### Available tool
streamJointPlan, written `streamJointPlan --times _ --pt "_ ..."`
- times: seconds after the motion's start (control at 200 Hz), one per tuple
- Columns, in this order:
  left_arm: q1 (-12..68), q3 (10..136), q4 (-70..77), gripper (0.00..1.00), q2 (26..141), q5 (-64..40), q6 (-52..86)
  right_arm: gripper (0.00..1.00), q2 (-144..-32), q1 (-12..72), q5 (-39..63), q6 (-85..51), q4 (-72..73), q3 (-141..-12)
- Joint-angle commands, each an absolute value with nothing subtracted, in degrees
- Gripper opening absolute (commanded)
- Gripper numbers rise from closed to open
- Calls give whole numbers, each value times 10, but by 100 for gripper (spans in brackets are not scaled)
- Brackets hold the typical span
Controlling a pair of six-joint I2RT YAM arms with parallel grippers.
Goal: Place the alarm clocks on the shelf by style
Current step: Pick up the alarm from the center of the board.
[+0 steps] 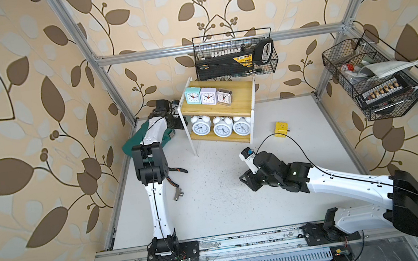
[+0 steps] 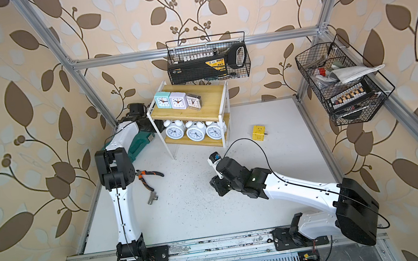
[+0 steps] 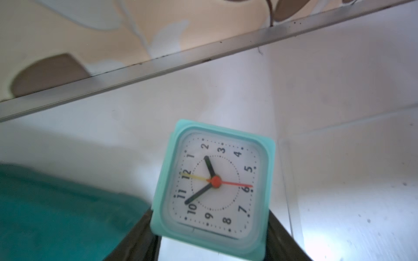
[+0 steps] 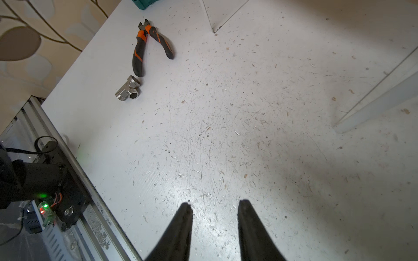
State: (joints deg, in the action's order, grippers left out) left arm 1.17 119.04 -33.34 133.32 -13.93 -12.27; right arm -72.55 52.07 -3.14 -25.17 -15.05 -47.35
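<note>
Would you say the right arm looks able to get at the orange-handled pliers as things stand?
Probably yes: the right gripper is open and empty, and only bare table lies between it and the pliers. The left arm's elbow hangs close beside them, though.

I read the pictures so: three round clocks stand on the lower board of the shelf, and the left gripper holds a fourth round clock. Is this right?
Not fully. The left gripper holds a square mint-green clock, not a round one; the left wrist view shows it. The three round clocks do stand on the lower board of the shelf.
</note>
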Motion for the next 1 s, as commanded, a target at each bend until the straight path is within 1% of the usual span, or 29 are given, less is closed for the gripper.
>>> streamJointPlan --times 0.0,0.185,0.36,0.495,0.65,0.735,0.835,0.94,0.995 --pt "-13 1137 -333 25 1222 -169 -112 37 -706 523 -23 -266 -164 -481" --pt "-48 1025 -370 25 1080 -217 -126 40 -690 524 -25 -288 -195 -507" --pt "-54 914 -417 25 919 -264 -163 44 -692 524 -18 -310 -212 -540" --pt "-53 851 -476 25 802 -362 -184 49 -690 523 -22 -335 -215 -564" --pt "-47 790 -524 24 714 -477 -196 55 -690 520 -37 -378 -204 -594" --pt "-32 777 -558 24 700 -533 -207 63 -704 520 -26 -406 -183 -610" --pt "17 748 -556 24 688 -524 -218 71 -730 520 -4 -459 -156 -633" --pt "86 715 -527 24 679 -456 -221 75 -754 522 13 -542 -119 -644" --pt "109 699 -507 24 677 -429 -220 77 -761 522 24 -585 -85 -635"
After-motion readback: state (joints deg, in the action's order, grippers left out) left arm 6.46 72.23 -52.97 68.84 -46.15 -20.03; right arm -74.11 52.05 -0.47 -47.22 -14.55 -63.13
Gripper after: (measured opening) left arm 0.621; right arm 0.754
